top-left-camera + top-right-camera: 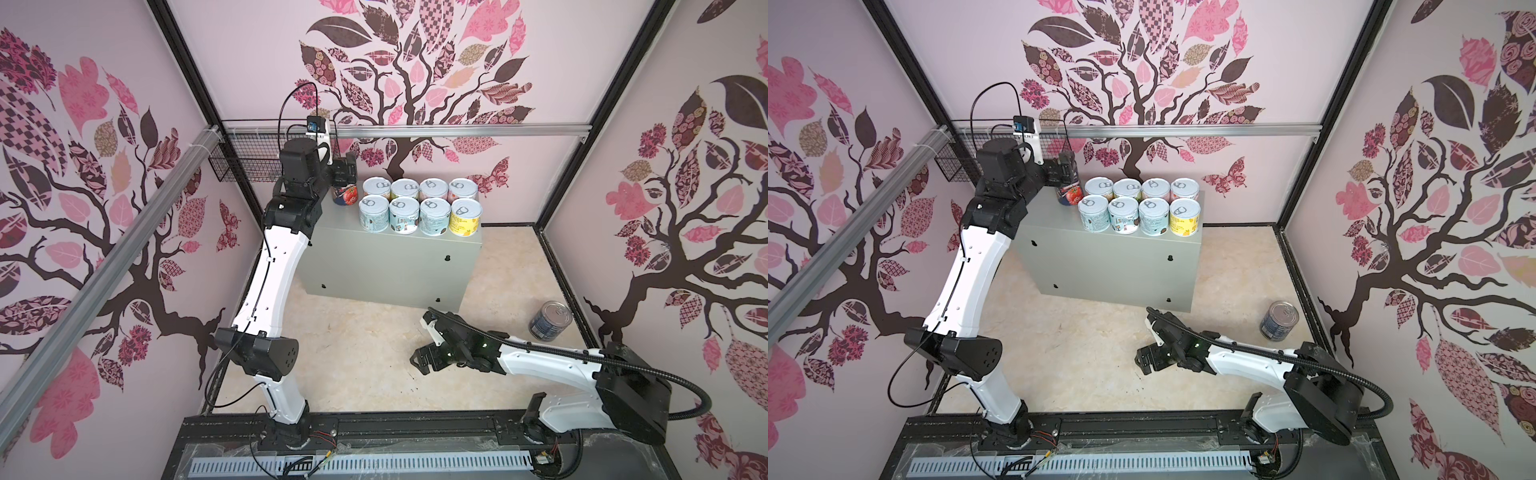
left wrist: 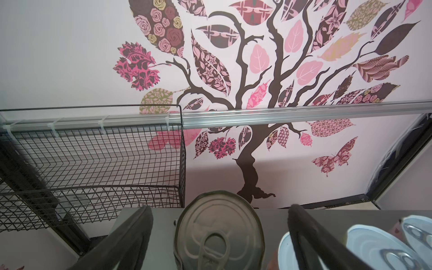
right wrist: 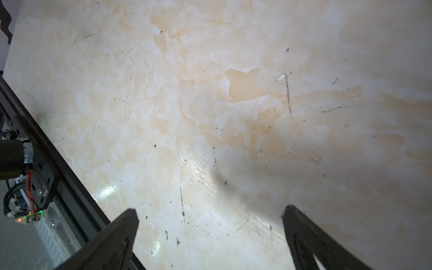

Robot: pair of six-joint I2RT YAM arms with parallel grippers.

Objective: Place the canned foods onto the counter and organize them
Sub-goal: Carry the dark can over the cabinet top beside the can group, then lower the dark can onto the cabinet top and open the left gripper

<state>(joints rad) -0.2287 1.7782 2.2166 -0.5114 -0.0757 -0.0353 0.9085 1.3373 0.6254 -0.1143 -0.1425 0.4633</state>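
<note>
Eight short cans (image 1: 420, 206) stand in two rows of four at the counter's (image 1: 386, 266) back right end, touching one another; I see the reddish can (image 1: 345, 194) upright at the left end of those rows, near the counter's back edge; my left gripper (image 2: 219, 233) straddles it with fingers (image 2: 131, 238) spread wide, a clear gap on each side, gripping nothing; the dark blue can (image 1: 549, 321) sits on the marbled floor (image 1: 353, 353) by the right wall, well apart from the counter; my right gripper (image 3: 210, 224) hangs fully spread and empty above bare floor; a wire basket (image 2: 93, 163) hangs behind the counter's left end.
</note>
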